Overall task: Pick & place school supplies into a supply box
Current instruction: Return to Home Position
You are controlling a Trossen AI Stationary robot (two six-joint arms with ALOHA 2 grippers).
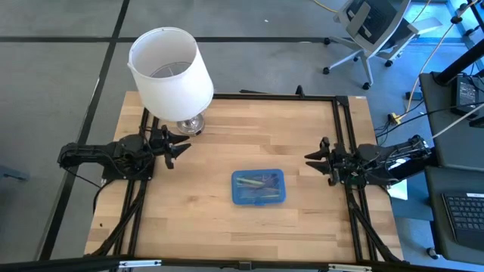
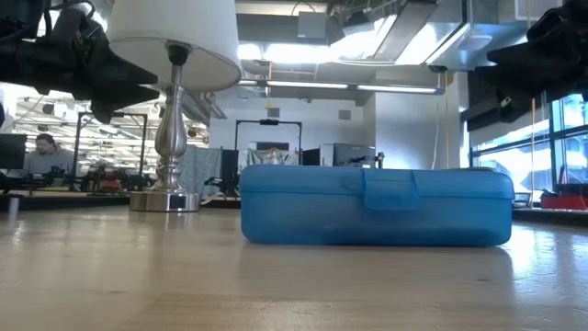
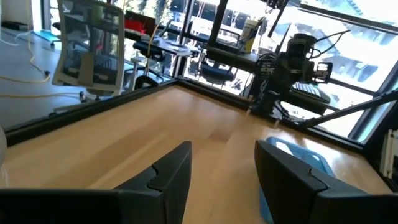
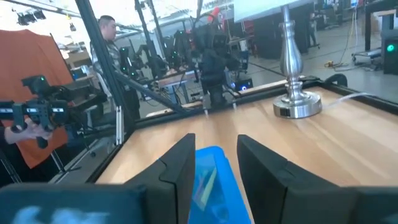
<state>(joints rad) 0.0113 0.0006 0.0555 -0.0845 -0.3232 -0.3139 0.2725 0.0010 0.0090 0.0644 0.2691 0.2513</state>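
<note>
Wood table (image 1: 302, 128) with a black frame rail (image 1: 342, 121) round its edges, grey floor around it. The room beyond is an open lab: big windows, benches, an office chair (image 1: 374, 30) past the far right corner, a person (image 2: 41, 152) seated well behind on the left.

White-shade lamp (image 1: 170, 72) on a chrome base stands at the table's far left. Supply box (image 1: 259, 187) lies flat about mid-table, a bit toward the near edge, lid down, latch tab (image 2: 390, 191) over its front.

Left gripper (image 1: 180, 148) hangs over the left side near the lamp base, fingers spread, nothing between them. Right gripper (image 1: 314, 160) hangs over the right side, also spread and empty. Both are well apart from the box.

Hard to make out: the school supplies (image 1: 255, 181) are only yellowish streaks through the blue lid, so I can't count or sort them. The low view cuts both arms and the lampshade off at the top.
</note>
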